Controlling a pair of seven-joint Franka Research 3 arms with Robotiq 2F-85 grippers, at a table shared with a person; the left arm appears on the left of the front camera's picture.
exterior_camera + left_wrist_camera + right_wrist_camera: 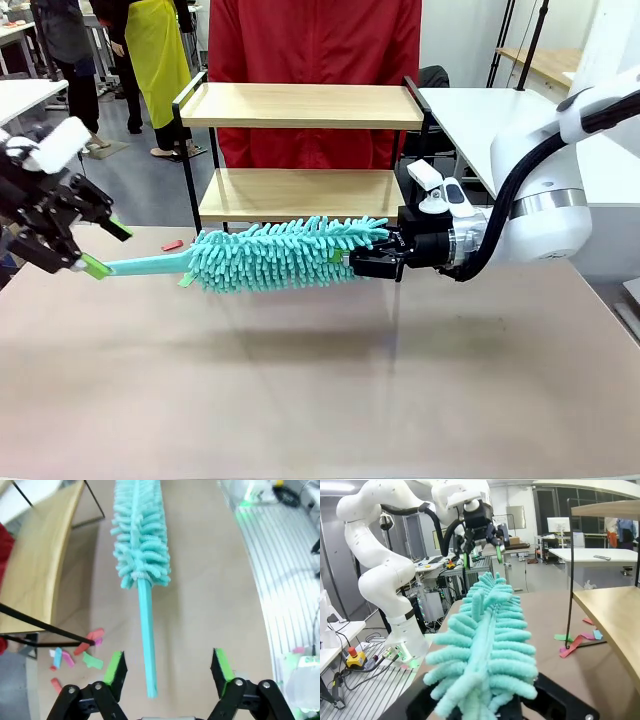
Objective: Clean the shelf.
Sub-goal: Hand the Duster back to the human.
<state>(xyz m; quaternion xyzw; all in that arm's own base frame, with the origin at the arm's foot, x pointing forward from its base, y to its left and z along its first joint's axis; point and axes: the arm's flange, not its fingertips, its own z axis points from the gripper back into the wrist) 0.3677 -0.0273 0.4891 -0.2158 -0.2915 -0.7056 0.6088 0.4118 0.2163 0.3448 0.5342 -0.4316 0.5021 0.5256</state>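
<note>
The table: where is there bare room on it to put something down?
The table is bare along its whole near half, in front of the duster. Both shelf boards look free too. It is crowded by the shelf's leg, where paper scraps lie, and along the line of the duster between the two tools.

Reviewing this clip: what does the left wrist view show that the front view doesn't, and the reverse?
Left wrist view alone: a heap of coloured scraps on the table by the shelf's leg, and the left claw open, its pads clear of the duster's handle.
Front view alone: the right claw shut on the duster's fluffy end, and a person in red behind the shelf.
Both: the teal duster, shelf and table.
</note>
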